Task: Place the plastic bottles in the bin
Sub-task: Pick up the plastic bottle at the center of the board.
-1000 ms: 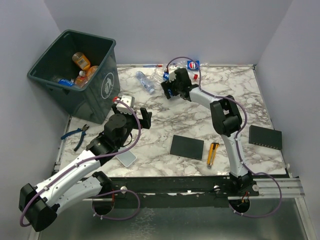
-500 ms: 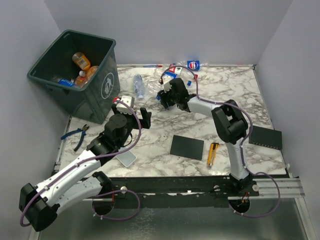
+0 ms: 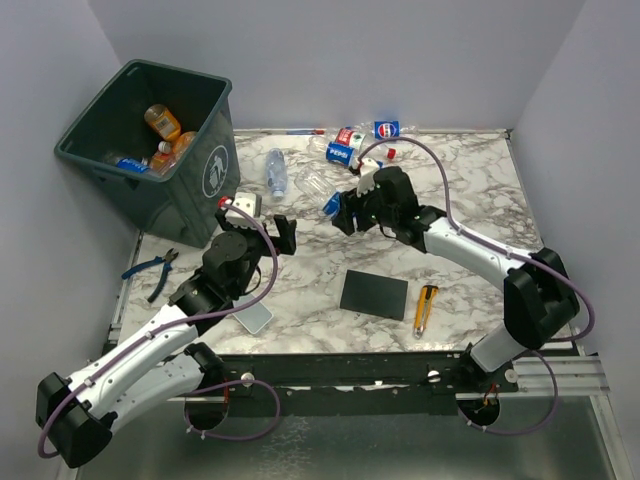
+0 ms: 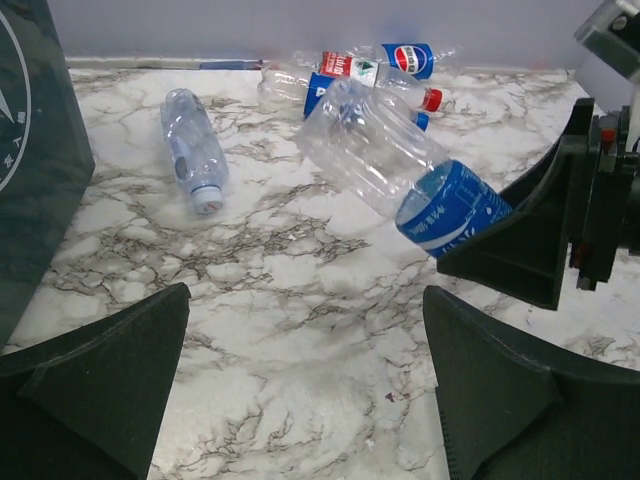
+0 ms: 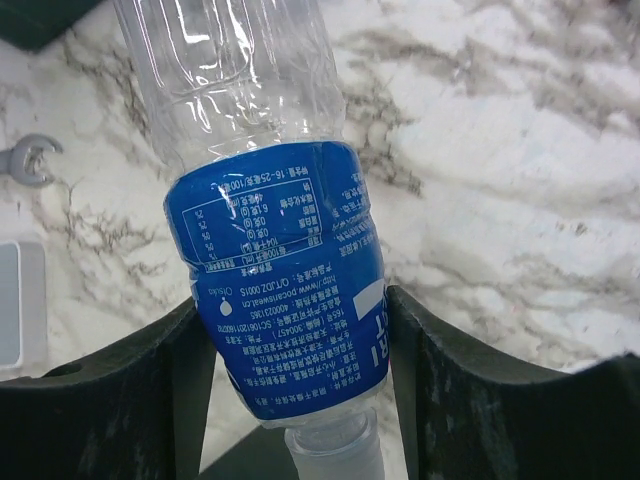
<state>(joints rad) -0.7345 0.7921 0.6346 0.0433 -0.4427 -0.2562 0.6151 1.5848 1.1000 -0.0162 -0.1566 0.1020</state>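
Desk centre: the right gripper (image 3: 338, 208) is clamped on a clear blue-labelled bottle (image 5: 280, 250). Both fingers (image 5: 440, 380) press the blue wrap, the neck points back toward the wrist, and the crushed clear body slants out toward the bin (image 3: 190, 200). From the left wrist camera the bottle appears to be raised off the marbled desk (image 3: 450, 170), with a shadow beneath it.

The left gripper (image 4: 305, 390) hovers just short of the held bottle, near the desk's left side, its jaws spread wide and holding nothing.

The dark bin stands off the desk's far left corner, its white litter symbol facing the arms. Orange-tinted jugs (image 3: 163, 122) and a blue-labelled piece already lie inside.

A lone clear bottle (image 3: 277, 172) lies flat near the far edge beside the bin. A cluster of bottles (image 3: 345, 143) with red, white and blue labels sits against the middle of the far edge.

Near the front edge lie a black square pad (image 3: 373, 294) and a yellow utility knife (image 3: 426, 308). Blue-handled pliers (image 3: 150, 268) rest at the left edge.
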